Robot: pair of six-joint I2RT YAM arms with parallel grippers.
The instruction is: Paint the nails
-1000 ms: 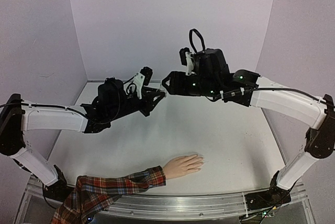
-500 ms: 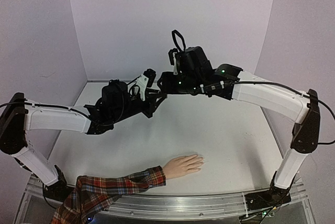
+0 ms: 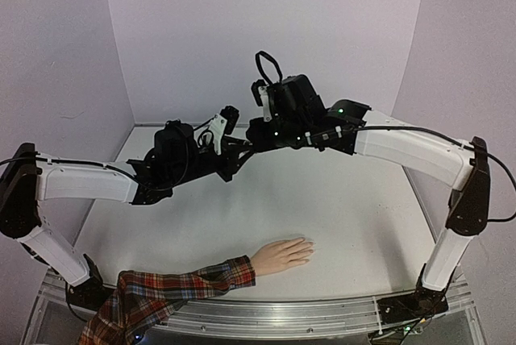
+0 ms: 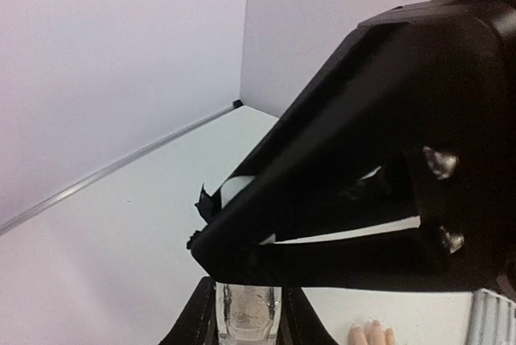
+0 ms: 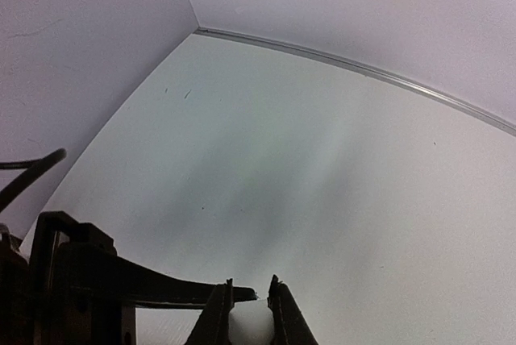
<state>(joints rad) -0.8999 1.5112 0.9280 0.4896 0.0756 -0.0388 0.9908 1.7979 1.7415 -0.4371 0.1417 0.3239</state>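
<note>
My left gripper (image 3: pixel 239 151) is shut on a small clear bottle (image 4: pixel 246 313), held above the table's far middle. Its white cap (image 5: pixel 250 326) sits between the fingers of my right gripper (image 3: pixel 254 139), which is shut on it; the right gripper's black body (image 4: pixel 379 176) fills the left wrist view. The pale mannequin hand (image 3: pixel 280 255) with its red plaid sleeve (image 3: pixel 177 284) lies flat at the table's near edge. The nails (image 3: pixel 308 250) are too small to tell from the skin; the fingertips (image 4: pixel 372 334) peek in at the bottom of the left wrist view.
The white tabletop (image 3: pixel 347 208) is walled in by lilac panels (image 3: pixel 266 31) at the back and on both sides. A metal rail (image 3: pixel 306 309) runs along the near edge by the arm bases.
My right arm has swung left to meet the left gripper, and its jaws have closed on the bottle's white cap. The left arm and the mannequin hand have stayed put.
</note>
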